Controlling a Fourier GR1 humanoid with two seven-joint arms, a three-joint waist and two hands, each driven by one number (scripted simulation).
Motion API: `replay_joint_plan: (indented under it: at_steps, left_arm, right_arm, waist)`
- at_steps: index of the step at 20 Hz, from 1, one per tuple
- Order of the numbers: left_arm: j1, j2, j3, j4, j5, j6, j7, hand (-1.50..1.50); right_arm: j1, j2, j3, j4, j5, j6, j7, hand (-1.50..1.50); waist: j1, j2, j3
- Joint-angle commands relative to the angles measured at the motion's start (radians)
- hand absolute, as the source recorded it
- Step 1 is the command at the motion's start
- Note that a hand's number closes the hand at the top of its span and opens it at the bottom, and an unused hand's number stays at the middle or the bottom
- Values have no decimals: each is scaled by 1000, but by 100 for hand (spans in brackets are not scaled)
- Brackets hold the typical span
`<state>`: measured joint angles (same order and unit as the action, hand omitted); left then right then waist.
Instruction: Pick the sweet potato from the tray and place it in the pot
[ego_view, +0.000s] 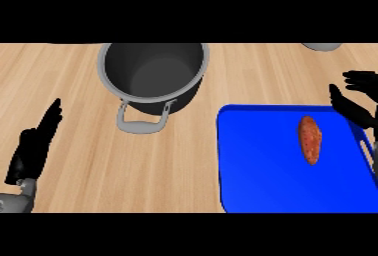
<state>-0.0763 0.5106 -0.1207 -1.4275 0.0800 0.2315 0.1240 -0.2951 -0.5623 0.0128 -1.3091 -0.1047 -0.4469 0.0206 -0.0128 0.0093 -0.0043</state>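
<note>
The blue tray (258, 170) is our landmark, sitting on the wooden counter (74, 75), its near edge running out of view at the bottom and its right side cut by the frame. The sweet potato (310, 139) lies on the tray's right half, lengthwise, clear of every rim with bare blue all round it. Up and to the left of the tray, just off its top-left corner, stands the dark pot (153, 75), mouth open, nothing inside, one grey handle pointing toward the viewer; a narrow strip of counter separates pot from tray. Over the tray's top-right corner is the right hand (354, 102), fingers spread and holding nothing, up and to the right of the sweet potato and not touching it. Far to the left of the tray, well past the pot's handle, the left hand (33, 145) rests with fingers straight and up, empty too. Between it and the tray, a broad stretch of bare wood.
</note>
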Motion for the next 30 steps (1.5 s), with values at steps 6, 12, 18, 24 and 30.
replay_joint_plan:
  at_steps: [6,12,18,24,30]
  left_arm:
    - [-8,9,42,47,9,39,200,0]
    - [-33,7,33,49,-15,51,231,0]
    - [19,9,40,29,-11,42,208,0]
    - [-38,-10,13,9,-31,44,262,0]
    - [-3,-2,37,7,-35,33,235,0]
  right_arm:
    - [116,76,193,-148,468,-473,249,-150]
    - [117,-92,269,-209,638,-183,665,-150]
    - [48,-208,313,-380,598,197,1020,-150]
    - [-65,-169,344,-467,393,480,1271,-150]
    - [-80,-163,326,-482,336,515,1394,-150]
  waist:
    - [-2,-18,0]
    - [-16,-17,-5]
    - [2,-22,-4]
    - [14,-14,1]
    - [16,-13,3]
